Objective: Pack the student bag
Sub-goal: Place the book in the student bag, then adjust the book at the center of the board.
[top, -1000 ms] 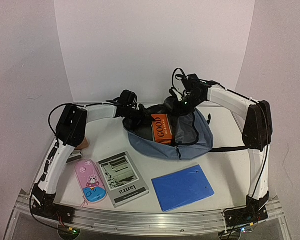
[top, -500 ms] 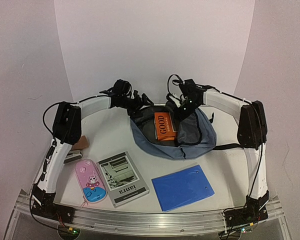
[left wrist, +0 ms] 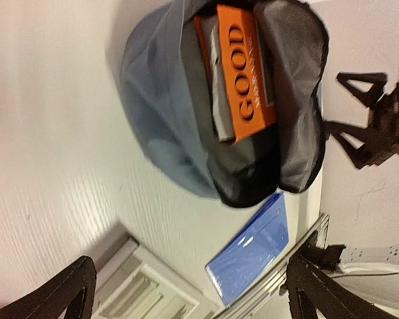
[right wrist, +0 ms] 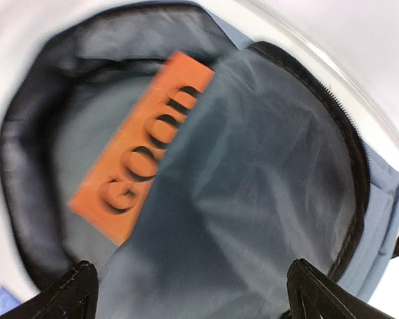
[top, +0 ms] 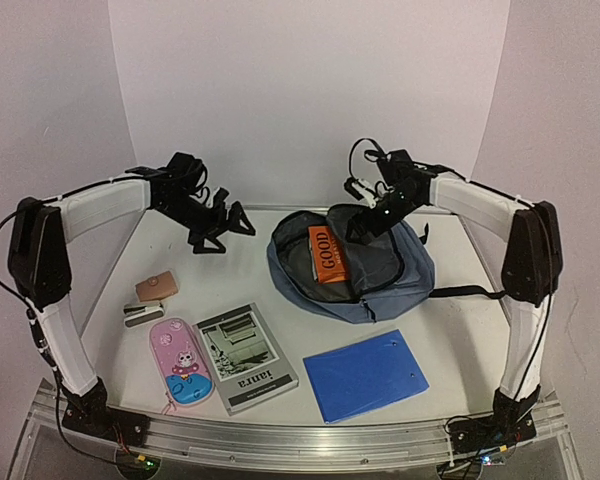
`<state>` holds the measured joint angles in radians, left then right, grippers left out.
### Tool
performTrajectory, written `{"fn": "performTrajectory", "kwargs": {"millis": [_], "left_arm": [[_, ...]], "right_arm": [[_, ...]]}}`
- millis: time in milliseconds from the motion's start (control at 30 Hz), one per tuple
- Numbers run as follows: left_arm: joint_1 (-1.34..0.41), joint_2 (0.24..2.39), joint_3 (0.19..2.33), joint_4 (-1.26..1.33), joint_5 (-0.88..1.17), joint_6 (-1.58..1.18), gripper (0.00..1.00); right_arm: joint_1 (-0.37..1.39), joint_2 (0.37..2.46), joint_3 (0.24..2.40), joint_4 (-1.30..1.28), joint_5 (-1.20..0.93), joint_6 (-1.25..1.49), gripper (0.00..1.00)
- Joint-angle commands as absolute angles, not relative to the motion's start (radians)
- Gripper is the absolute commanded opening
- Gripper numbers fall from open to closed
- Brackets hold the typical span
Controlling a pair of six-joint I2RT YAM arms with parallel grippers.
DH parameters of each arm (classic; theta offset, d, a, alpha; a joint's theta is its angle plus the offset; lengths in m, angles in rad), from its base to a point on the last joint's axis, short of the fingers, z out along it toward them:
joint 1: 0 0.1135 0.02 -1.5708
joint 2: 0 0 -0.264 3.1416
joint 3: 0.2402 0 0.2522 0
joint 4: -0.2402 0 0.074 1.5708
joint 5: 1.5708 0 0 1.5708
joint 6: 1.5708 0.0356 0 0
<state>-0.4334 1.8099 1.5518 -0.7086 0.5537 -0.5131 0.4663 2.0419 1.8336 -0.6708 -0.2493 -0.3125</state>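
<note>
**Tom:** Right, where's the student bag point(top: 365, 272)?

**Ana:** Far side of the table point(top: 450, 330), a shade right of centre, lying with its mouth wide open to the overhead camera. Slate-blue shell, grey lining showing, and a black strap point(top: 462, 293) trailing off to the right.

**Tom:** Anything in it?

**Ana:** An orange book point(top: 325, 253), "GOOD" in black letters, sitting in the main compartment. From the right wrist the grey lining flap lies over one long side of it, though that picture is blurred.

**Tom:** And the arms?

**Ana:** The left gripper point(top: 227, 234) hangs out to the left of the bag, well apart from it, over the far-left part of the table. Its fingers point(left wrist: 70, 292) stand wide apart at the bottom corners of its wrist view, nothing between them.

**Tom:** The other one?

**Ana:** The right gripper point(top: 368, 222) hovers over the bag's far rim, looking down into the opening. Jaws spread wide too, gripping nothing.

**Tom:** What lies at the near side?

**Ana:** A blue folder point(top: 365, 375) in front of the bag and apart from it, a grey booklet point(top: 246, 357) to its left, a pink pencil case point(top: 181, 363) just beside the booklet, and a small tan item point(top: 157, 287) further back on the left
</note>
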Motion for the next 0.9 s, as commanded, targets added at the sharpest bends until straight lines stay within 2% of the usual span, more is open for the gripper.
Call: {"fn": "performTrajectory", "kwargs": {"millis": [0, 300, 500, 867], "left_arm": [[-0.439, 1.684, 1.367, -0.806, 0.546, -0.452, 1.0], [-0.439, 1.609, 1.148, -0.751, 0.581, -0.51, 1.0], [-0.439, 1.62, 1.101, -0.719, 0.568, -0.552, 1.0], [-0.439, 1.649, 1.05, -0.659, 0.59, -0.586, 1.0]], "right_arm": [[0.531, 1.846, 1.705, -0.633, -0.369, -0.34, 0.98], [0.769, 1.671, 1.373, -0.521, -0.451, -0.407, 0.98], [0.912, 1.733, 1.247, -0.374, -0.442, -0.373, 0.98], [1.126, 1.858, 1.152, -0.18, -0.323, -0.308, 0.98]]}}
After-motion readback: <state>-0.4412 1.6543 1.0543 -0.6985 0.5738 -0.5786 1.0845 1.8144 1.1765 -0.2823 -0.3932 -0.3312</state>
